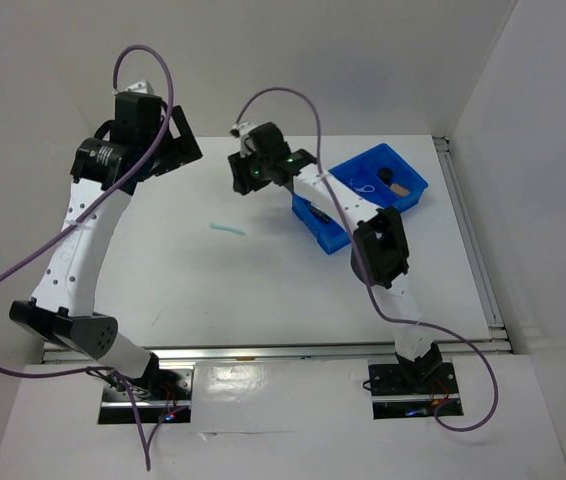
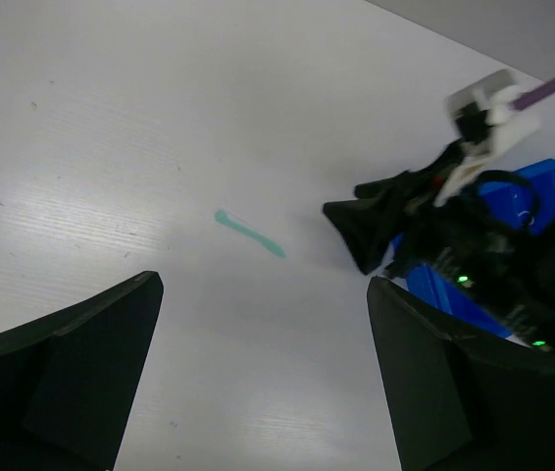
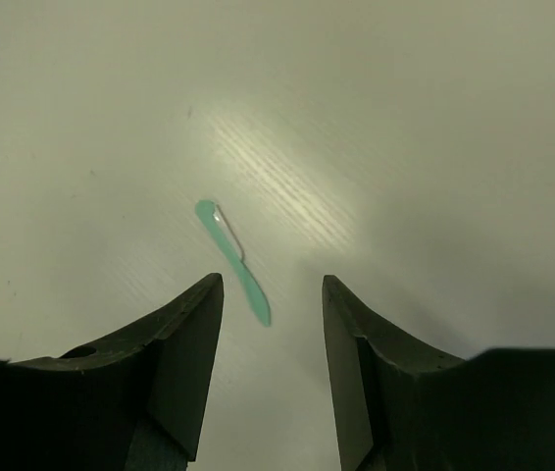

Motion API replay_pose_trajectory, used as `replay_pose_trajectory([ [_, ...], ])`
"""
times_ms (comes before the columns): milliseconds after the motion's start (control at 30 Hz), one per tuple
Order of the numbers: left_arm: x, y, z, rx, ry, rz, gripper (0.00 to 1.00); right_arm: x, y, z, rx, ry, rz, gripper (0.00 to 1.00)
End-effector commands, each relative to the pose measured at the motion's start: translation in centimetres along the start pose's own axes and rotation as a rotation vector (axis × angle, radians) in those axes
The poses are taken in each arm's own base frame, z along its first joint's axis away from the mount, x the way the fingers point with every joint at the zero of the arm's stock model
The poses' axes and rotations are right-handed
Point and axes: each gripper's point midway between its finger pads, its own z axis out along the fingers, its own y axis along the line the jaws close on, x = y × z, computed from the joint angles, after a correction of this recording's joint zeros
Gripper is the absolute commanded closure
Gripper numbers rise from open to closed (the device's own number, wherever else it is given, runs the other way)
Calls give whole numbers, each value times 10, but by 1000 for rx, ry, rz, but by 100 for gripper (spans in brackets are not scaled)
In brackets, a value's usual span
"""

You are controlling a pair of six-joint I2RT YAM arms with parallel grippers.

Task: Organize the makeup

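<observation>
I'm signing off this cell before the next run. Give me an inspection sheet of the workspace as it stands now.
Surface: white table, faint grain and glare.
Job's things: mint-green stick lies flat on the table, apart from the blue bin; tan cylinder and thin looped piece lie in the bin.
Clutter: nothing seen.
Hands: left hand open, empty, above the table; right hand open, empty, aimed at the stick, not touching it.
Cables: purple cables loop from both arms, off the table.
Surroundings: white walls; metal rail along the table's right edge.
</observation>
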Motion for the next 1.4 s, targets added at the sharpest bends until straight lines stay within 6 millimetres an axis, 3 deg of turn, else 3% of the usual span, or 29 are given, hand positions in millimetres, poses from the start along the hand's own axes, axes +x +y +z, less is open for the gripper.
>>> replay_pose_trajectory([
  [0, -12, 3, -23, 16, -42, -16, 0, 20, 16, 27, -27, 45, -149, 47],
  [100, -8, 6, -27, 14, -38, -15, 0, 29, 23, 53, -9, 53, -183, 44],
  [133, -5, 6, -27, 24, -31, -14, 0, 33, 20, 62, 1, 55, -183, 40],
  [167, -1, 7, -24, 18, -21, -11, 0, 39, 25, 67, -7, 67, -198, 29],
  [267, 6, 11, -24, 13, -12, -9, 0, 45, 38, 74, -18, 60, -224, 19],
  [367, 9, 13, -21, 7, -2, -6, 0, 65, 45, 82, -22, 96, -247, 18],
  [467, 8, 13, -25, 11, -10, 3, 0, 102, 44, 92, 0, 168, -280, 18],
  [533, 8, 14, -25, 11, -10, 12, 0, 111, 45, 90, 15, 184, -298, 18],
  [567, 9, 16, -26, 3, -14, 12, 0, 131, 44, 93, 20, 215, -304, 19],
  [767, 13, 18, -21, -4, -2, 16, 0, 153, 44, 87, 58, 254, -298, 32],
  [900, 18, 18, -19, -2, 12, 18, 0, 160, 38, 83, 95, 273, -280, 61],
  [933, 18, 18, -19, -2, 12, 18, 0, 159, 36, 83, 109, 271, -281, 74],
  [1067, 19, 21, -17, -14, 14, 30, 0, 161, 24, 79, 181, 284, -270, 97],
  [1233, 28, 25, -12, -24, 31, 35, 0, 148, 16, 49, 250, 269, -260, 100],
  [1267, 28, 25, -12, -24, 31, 35, 0, 157, 14, 42, 253, 284, -252, 100],
  [1300, 28, 25, -12, -24, 31, 35, 0, 135, 18, 34, 237, 231, -230, 100],
  [1367, 28, 25, -12, -24, 31, 46, 0, 111, 27, 5, 181, 158, -191, 100],
])
